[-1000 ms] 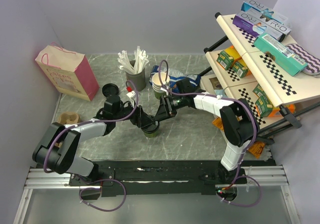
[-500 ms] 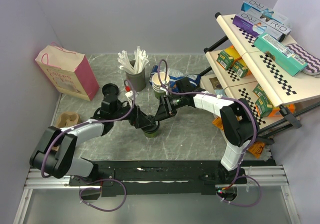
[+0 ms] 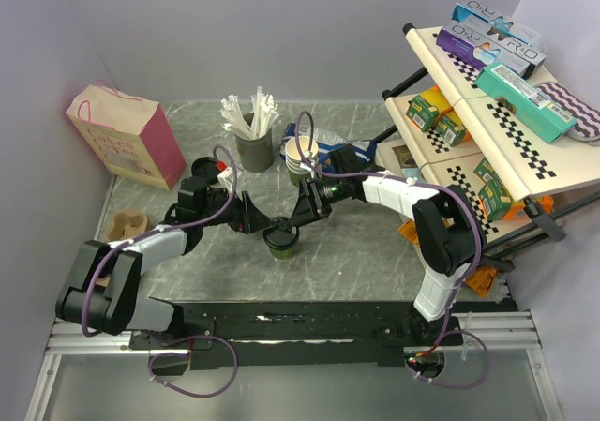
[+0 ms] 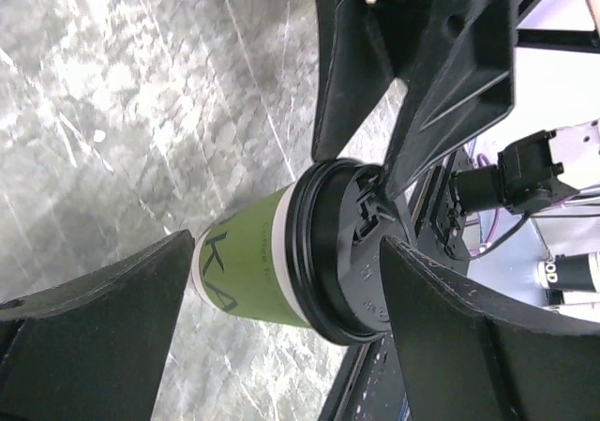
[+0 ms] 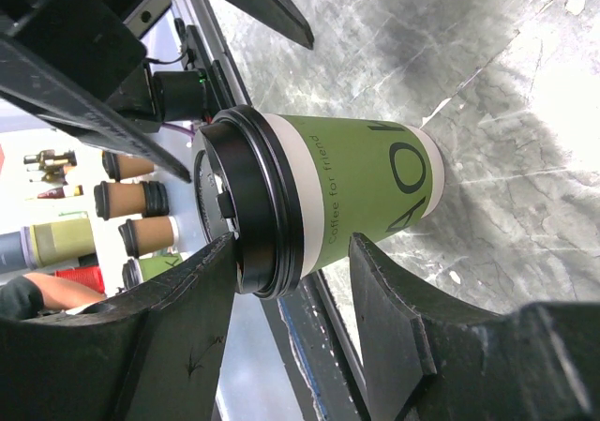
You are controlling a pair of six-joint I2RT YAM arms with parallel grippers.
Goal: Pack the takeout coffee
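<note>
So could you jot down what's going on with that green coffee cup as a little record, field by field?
Cup: takeout coffee, green, lidded, upright on the table
Right hand: part open at the cup near its lid
Left hand: open, straddling the cup, not gripping
Bag: pink paper bag, far left, apart from the cup
Packed: not yet

Grey marble table [image 3: 375, 252], takeout coffee [image 3: 281, 241], pink bag [image 3: 129, 138]
</note>
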